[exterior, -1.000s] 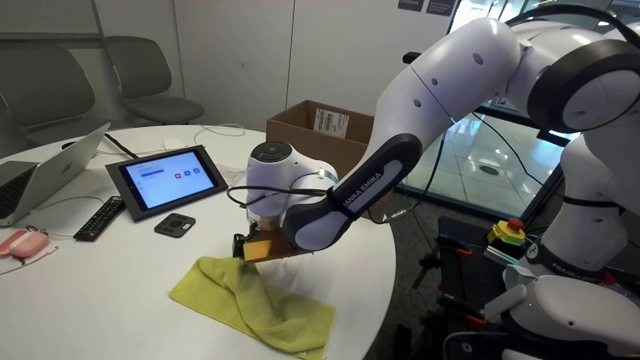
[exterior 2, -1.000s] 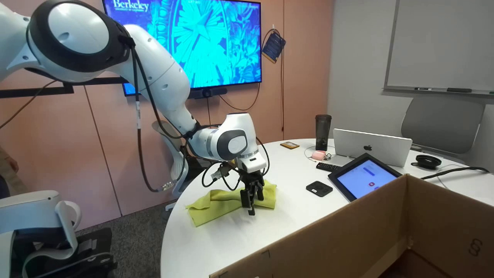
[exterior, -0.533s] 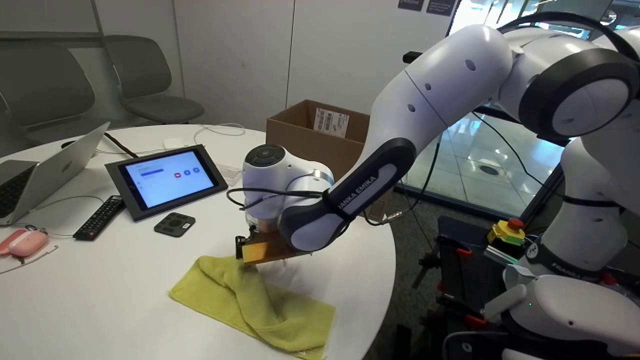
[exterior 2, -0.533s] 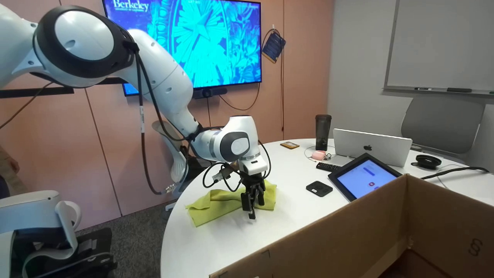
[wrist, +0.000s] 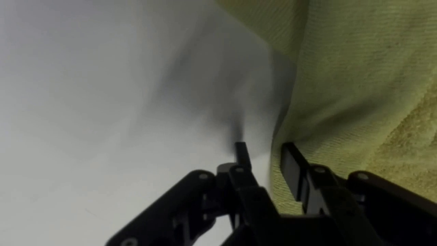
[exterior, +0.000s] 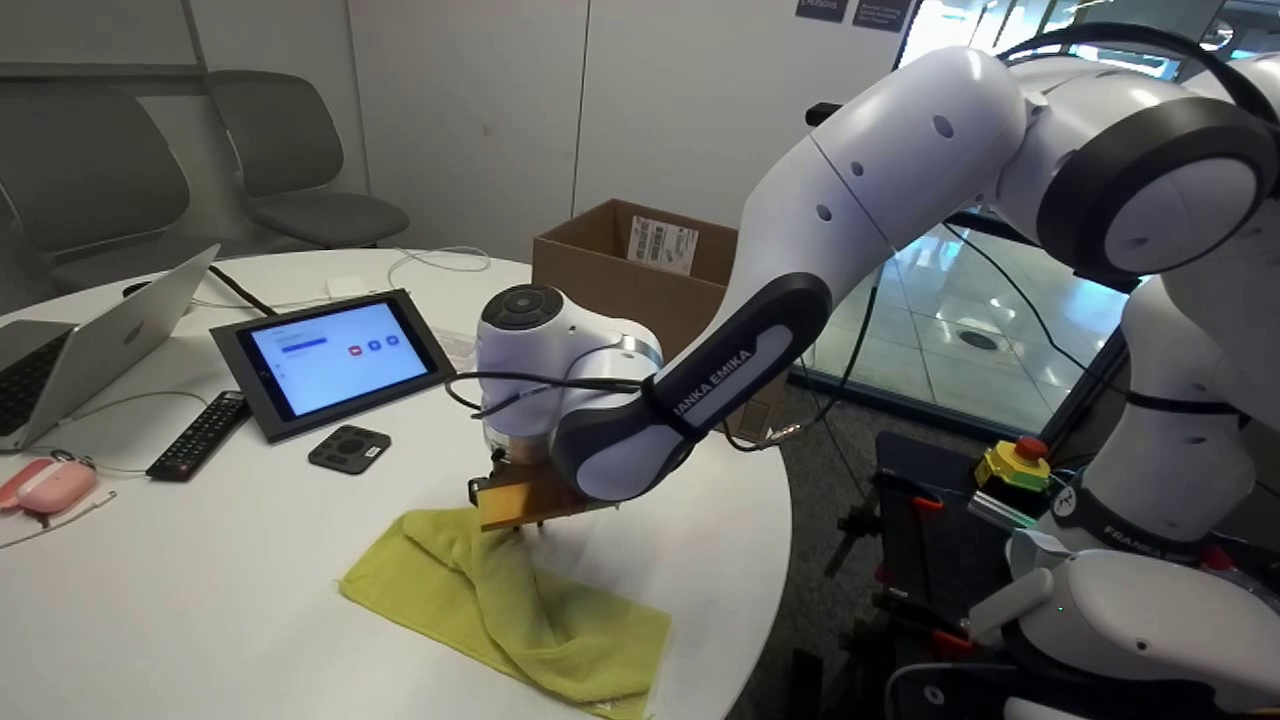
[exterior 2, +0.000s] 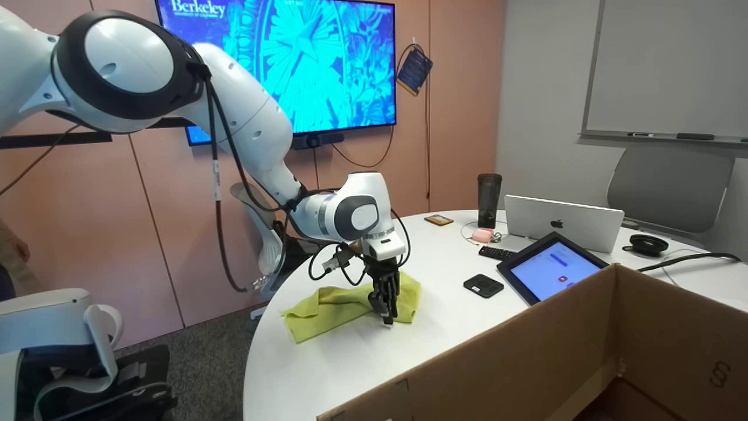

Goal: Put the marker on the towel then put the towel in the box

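On the surface (exterior: pixel 200 600), the yellow towel (exterior: pixel 520 615) lies crumpled, apart from the cardboard box (exterior: pixel 620 282). The jaws stand parted astride the towel's edge; a shallow bite could slip. I see no marker; if wrapped inside, it could roll out.

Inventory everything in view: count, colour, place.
table: 1, white, centre
towel: 1, yellow, crumpled on table
task marker: none discernible
cardboard box: 1, brown, at table's edge
tablet: 1, black, table
remote: 1, black, beside tablet
button pad: 1, black, near tablet
MacBook: 1, silver, table
earbuds case: 1, pink, near remote
tumbler: 1, black, near MacBook
round device: 1, black, near MacBook
flat item: 1, yellowish, near tumbler
TV: 1, showing blue, wall
whiteboard: 1, grey, wall
chairs: at least 2, grey, behind table
e-stop: 1, red, beside table
cables: several, black/white, table
robot arm: 1, white, over table
claw: 1, black, parted, at towel's edge
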### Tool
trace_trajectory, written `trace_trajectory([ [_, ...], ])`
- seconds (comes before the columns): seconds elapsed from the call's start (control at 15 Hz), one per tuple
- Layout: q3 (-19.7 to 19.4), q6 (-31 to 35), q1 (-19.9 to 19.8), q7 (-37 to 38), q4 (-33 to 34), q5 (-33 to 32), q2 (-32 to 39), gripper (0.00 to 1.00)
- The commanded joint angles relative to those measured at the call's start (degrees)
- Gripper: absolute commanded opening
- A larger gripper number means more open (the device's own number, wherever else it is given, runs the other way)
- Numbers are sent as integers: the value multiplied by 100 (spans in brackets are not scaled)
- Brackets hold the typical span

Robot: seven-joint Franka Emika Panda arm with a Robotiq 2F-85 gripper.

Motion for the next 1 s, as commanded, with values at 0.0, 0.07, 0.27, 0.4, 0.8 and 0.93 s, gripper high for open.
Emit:
trace_trajectory([
  [0.0, 137, -15, -137, 104, 269, -150, 102, 1],
  [0.07, 173, 12, -177, 87, 317, -118, 111, 0],
  [0.27, 279, 28, -276, 38, 464, -65, 222, 1],
  [0.4, 366, 6, -359, 3, 541, -22, 291, 2],
  [0.8, 536, 94, -573, -101, 752, 41, 347, 28],
  [0.93, 563, 129, -614, -140, 765, 27, 302, 41],
])
